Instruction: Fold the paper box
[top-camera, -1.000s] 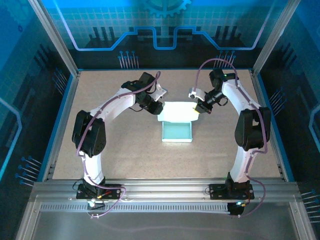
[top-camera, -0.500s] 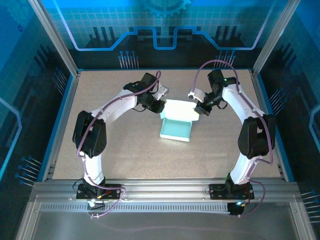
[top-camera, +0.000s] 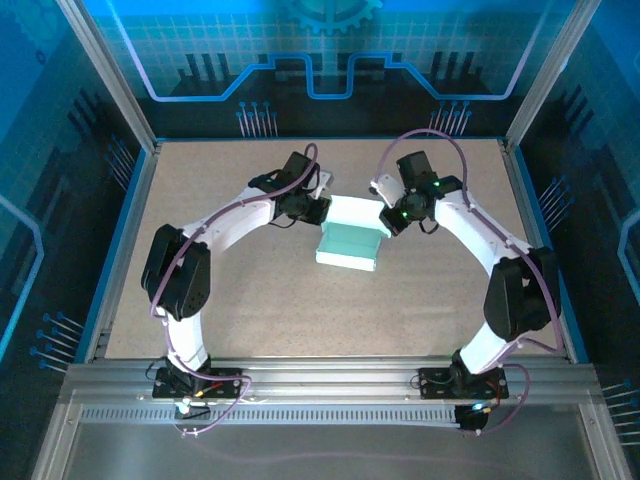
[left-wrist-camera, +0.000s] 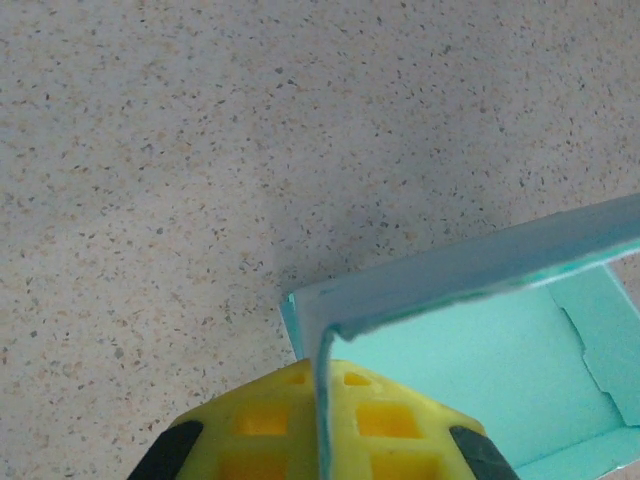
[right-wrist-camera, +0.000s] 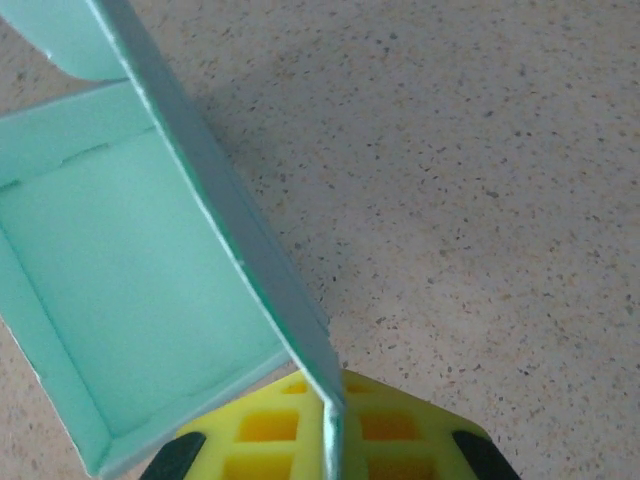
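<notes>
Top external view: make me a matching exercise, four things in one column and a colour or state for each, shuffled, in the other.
1 paper box
2 table
3 left claw
4 right claw

A speckled beige
B shut on the box's right side
C pale turquoise
D shut on the box's left side

Pairs: 1-C, 2-A, 3-D, 4-B

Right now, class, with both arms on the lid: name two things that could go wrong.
Each set of jaws pinches only a thin edge of the lid flap; it may slip free. Both arms pull on one flap, so uneven motion might tear or skew the paper box.
</notes>
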